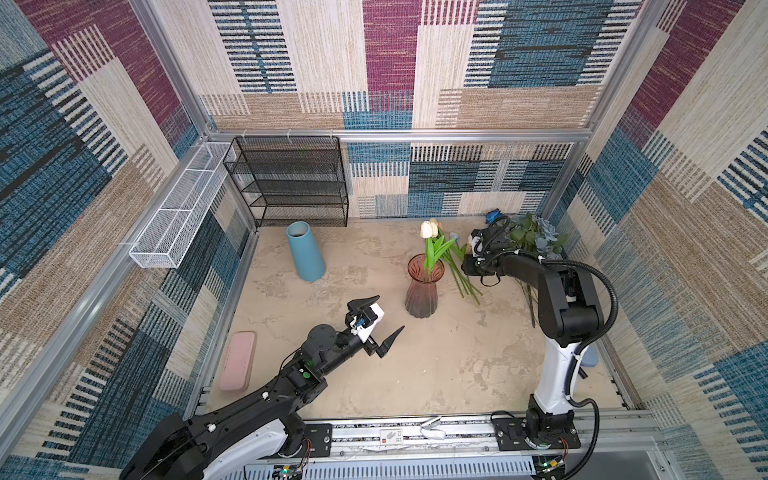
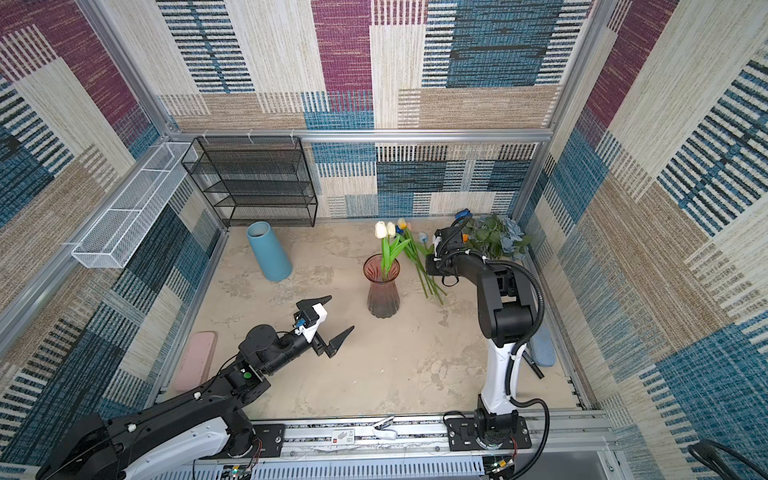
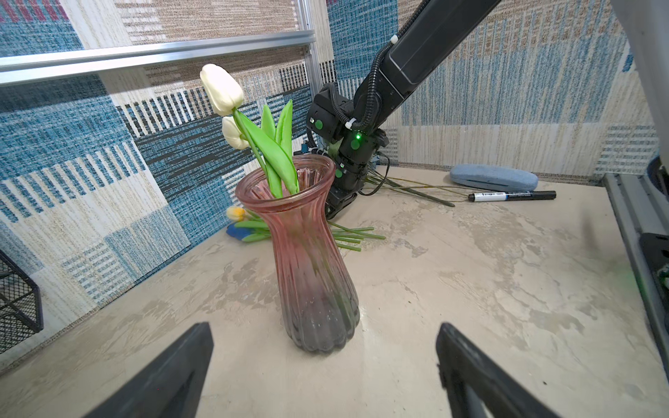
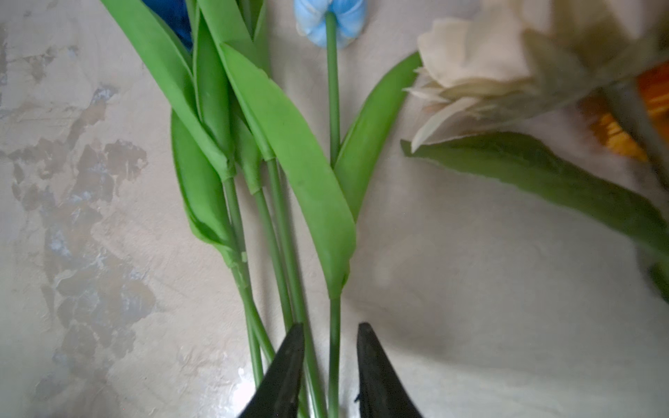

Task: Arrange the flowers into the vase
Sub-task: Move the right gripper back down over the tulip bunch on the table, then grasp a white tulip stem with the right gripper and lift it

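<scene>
Right of vase (image 1: 423,286) in both top views: flowers (image 1: 468,284) lying flat, long axis toward lower right. Right gripper (image 4: 330,324) nearer, narrowly parted astride one stem (image 4: 335,362), not yet pinching. Left gripper (image 1: 390,312) spread wide.

We've got white tulips (image 1: 428,229) on green stems (image 1: 432,252), a ribbed vase (image 1: 422,291) fading pink to smoky grey. Now a plain light-blue pot (image 1: 306,253), a mottled beige surface (image 1: 436,374), and walls (image 1: 390,50) patchworked in blue, maroon and tan stripes.
</scene>
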